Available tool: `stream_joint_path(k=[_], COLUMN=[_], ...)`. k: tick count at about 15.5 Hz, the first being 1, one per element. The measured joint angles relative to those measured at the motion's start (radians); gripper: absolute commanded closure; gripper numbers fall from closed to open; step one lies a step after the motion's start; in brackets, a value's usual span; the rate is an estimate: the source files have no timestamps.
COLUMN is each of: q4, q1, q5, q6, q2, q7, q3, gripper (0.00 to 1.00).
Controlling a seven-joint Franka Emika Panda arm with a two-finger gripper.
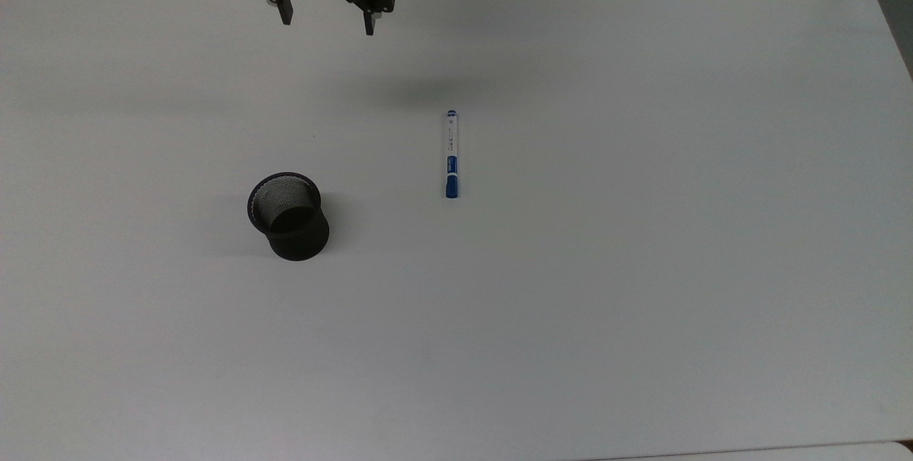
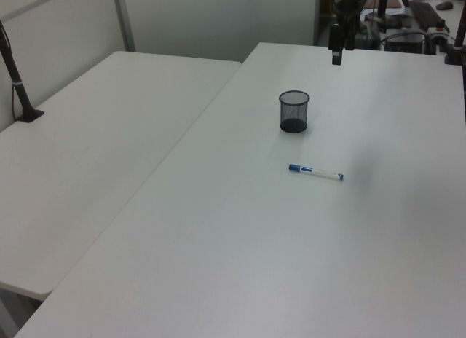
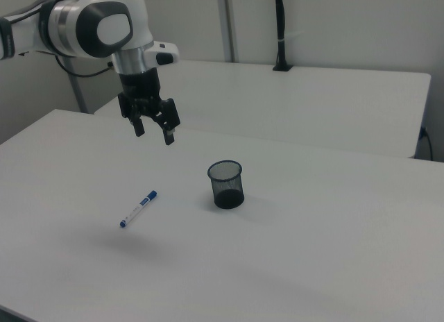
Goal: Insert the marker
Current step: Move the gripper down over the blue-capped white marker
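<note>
Slim white-barrelled, blue-capped marker (image 1: 451,154): flat on the table, ungrasped.
Black mesh cup (image 1: 287,215): upright, mouth ready.
Black two-finger gripper (image 1: 328,22): spread, empty, aloft.

Even, diffuse overhead light; soft faint shadows on table (image 1: 570,304); no glare; focus sharp.

The white table (image 1: 642,304) lies bare around the marker (image 1: 451,154), so it can be reached from above and from every side; the only thing standing on the table is the black mesh cup (image 1: 288,215), well apart on the top view's left, upright, its mouth open and unblocked; the gripper (image 1: 328,24) hangs high near the far edge, fingers spread, nothing beneath it.
</note>
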Motion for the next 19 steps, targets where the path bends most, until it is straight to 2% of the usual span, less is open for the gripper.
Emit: stream_joint_path(k=[4, 15, 19], q4=[0.000, 0.000, 0.003], q1=[0.000, 0.004, 0.047], q5=[0.000, 0.001, 0.001], q6=[0.000, 0.000, 0.000], q2=[0.004, 0.027, 0.076], q7=[-0.054, -0.057, -0.041], q3=[-0.001, 0.003, 0.008], gripper=[0.00, 0.00, 0.00])
